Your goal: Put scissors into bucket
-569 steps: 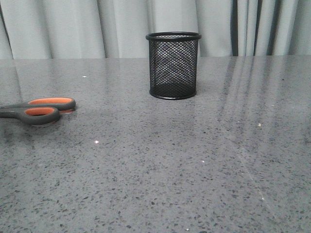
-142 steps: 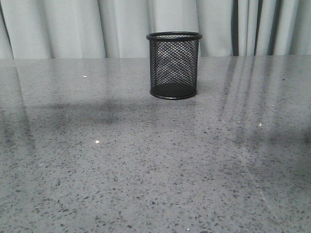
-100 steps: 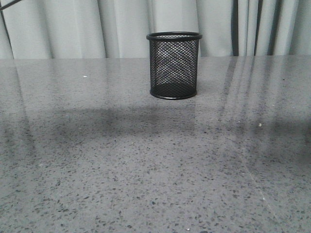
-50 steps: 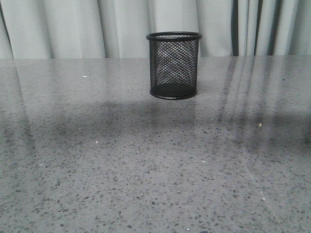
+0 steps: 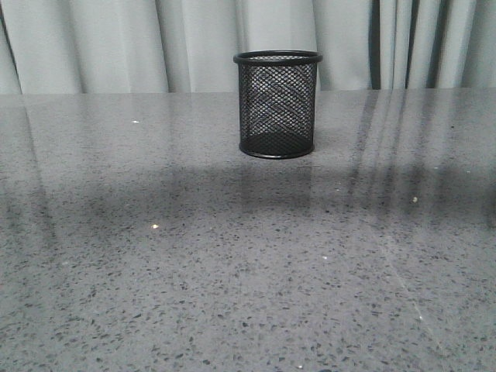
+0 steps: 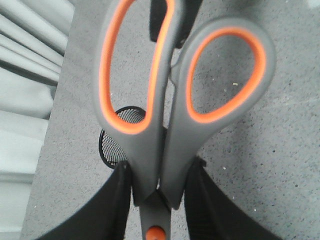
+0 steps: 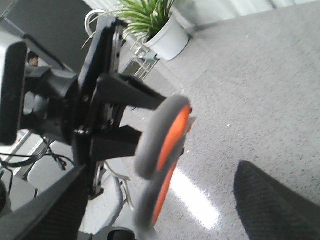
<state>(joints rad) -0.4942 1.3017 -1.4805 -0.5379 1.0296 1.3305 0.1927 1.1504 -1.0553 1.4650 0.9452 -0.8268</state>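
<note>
Scissors [image 6: 165, 100] gone from table [image 5: 232, 294], now pinched in left jaws in the air; right jaws spread.

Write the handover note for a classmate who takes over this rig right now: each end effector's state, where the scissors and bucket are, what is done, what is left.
Left end effector: shut on the scissors, gripping near the pivot, lifted off the table.
Right end effector: open, holding nothing.
Bucket: upright at the table's far centre, nothing inside; in the left wrist view it shows behind the handles.
Done: scissors picked up.
Left: bring them over the bucket's rim, lower, release.
</note>
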